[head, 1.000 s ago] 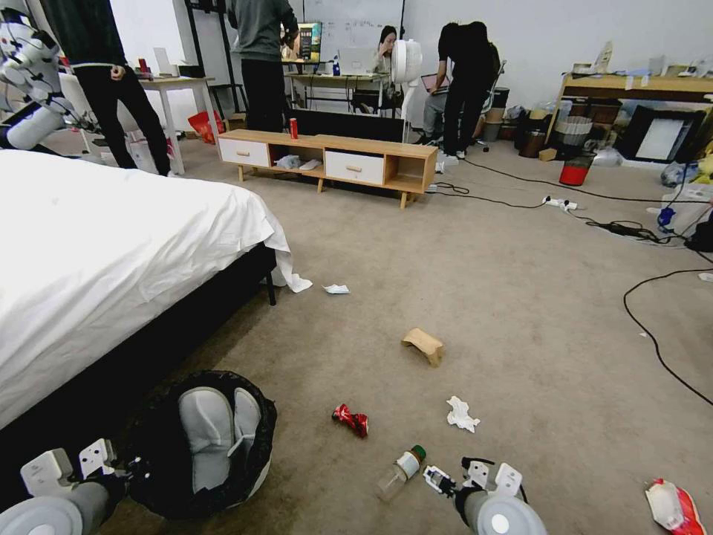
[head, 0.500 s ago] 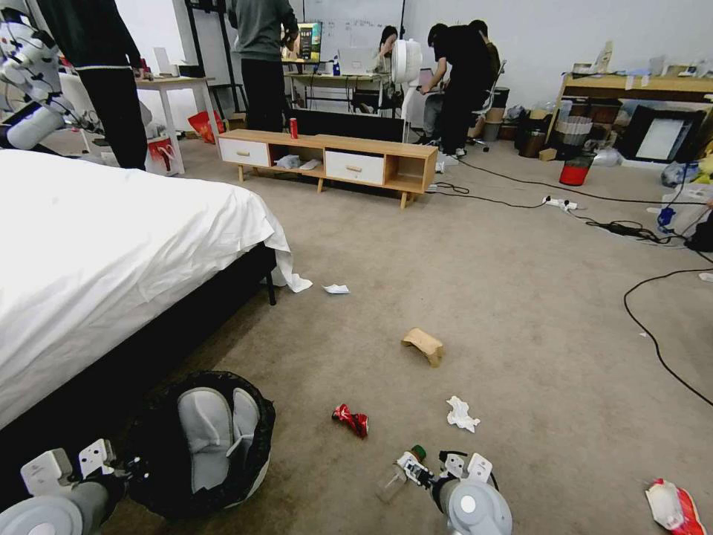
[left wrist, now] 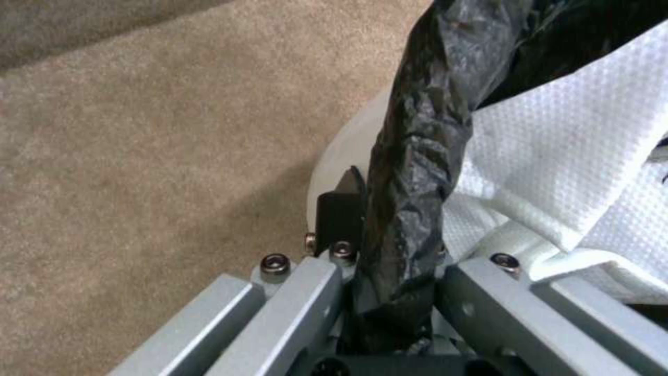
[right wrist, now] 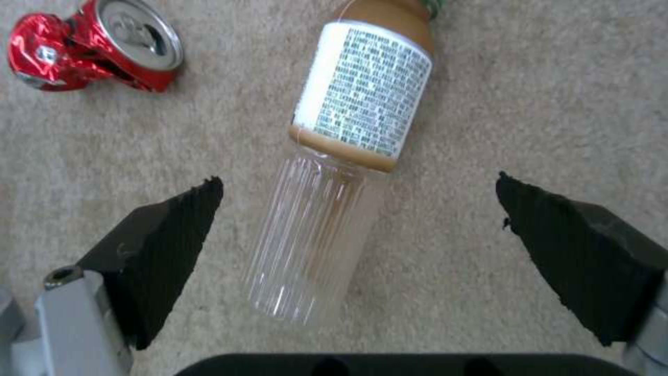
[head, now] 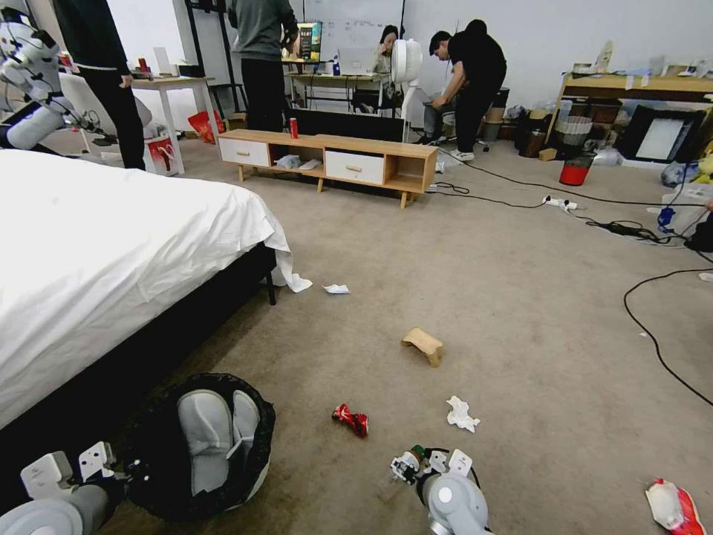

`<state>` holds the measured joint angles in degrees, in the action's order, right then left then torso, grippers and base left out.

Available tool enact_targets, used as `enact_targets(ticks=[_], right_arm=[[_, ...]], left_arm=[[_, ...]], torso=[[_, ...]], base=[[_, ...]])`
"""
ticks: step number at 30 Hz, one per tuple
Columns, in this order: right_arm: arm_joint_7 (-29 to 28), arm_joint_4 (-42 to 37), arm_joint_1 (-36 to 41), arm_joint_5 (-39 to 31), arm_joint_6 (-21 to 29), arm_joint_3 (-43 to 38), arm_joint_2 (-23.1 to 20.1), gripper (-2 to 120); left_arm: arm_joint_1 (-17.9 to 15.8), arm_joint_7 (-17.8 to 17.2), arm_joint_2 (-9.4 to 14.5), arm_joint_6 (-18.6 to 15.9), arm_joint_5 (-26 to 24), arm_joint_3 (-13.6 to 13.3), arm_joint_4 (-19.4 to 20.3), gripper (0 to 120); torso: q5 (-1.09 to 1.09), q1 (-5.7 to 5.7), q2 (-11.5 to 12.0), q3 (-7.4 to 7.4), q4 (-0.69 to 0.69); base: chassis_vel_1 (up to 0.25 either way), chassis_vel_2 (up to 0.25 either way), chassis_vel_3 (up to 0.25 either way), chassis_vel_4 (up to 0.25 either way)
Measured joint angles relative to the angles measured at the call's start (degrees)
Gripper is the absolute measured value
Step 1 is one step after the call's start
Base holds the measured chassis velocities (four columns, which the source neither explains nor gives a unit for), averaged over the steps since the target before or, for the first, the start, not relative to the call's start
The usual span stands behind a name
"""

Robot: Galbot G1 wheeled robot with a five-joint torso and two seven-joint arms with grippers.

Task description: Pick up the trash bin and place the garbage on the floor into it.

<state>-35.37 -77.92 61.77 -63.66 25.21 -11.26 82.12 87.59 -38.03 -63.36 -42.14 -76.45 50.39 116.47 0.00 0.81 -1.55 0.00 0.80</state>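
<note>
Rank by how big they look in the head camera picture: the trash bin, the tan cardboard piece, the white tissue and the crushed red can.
1. Trash bin, largest, though nearest the camera.
2. Tan cardboard piece.
3. White tissue and crushed red can look alike; I won't rank them.

Trash bin (head: 197, 446) stands on the floor (head: 483, 297) beside the bed (head: 104, 245), at the robot's left; left claw (left wrist: 390, 271) sits at the bin's near rim; crushed can (head: 350, 419) lies right of the bin; bottle (right wrist: 341, 172) lies between the spread fingers of the right claw (right wrist: 358, 230); tissue (head: 461, 414) lies beyond, cardboard piece (head: 424, 345) farther on.
</note>
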Motion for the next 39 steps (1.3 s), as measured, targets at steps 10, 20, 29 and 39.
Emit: enact_targets(ticks=[10, 20, 29, 39], right_arm=[[1.5, 5.6, -3.0, 0.9, -1.6, 1.2, 1.8, 100], [3.5, 11.6, -5.5, 2.0, -2.7, 1.8, 3.4, 100], [4.9, 15.3, -7.2, 3.6, -3.9, 1.7, 4.4, 85], [5.3, 15.1, -6.5, 4.2, -4.3, 2.0, 4.1, 60]], left_arm=[[-0.3, 0.6, -0.1, 0.0, 0.4, -0.1, -0.9, 0], [-0.5, 0.8, -0.1, 0.0, 0.5, -0.2, -1.4, 0], [-0.3, 0.9, -0.2, 0.0, 0.7, -0.2, -1.4, 0], [-0.3, 1.0, -0.4, 0.0, 0.9, -0.1, -1.5, 0]], torso=[[0.00, 0.00, 0.0, 0.00, 0.00], [0.00, 0.00, 0.0, 0.00, 0.00], [-0.07, -0.02, 0.0, -0.02, 0.04], [-0.04, -0.02, 0.0, -0.02, 0.02]], base=[[0.000, 0.000, 0.000, 0.000], [0.000, 0.000, 0.000, 0.000], [0.000, 0.000, 0.000, 0.000], [0.000, 0.000, 0.000, 0.000]])
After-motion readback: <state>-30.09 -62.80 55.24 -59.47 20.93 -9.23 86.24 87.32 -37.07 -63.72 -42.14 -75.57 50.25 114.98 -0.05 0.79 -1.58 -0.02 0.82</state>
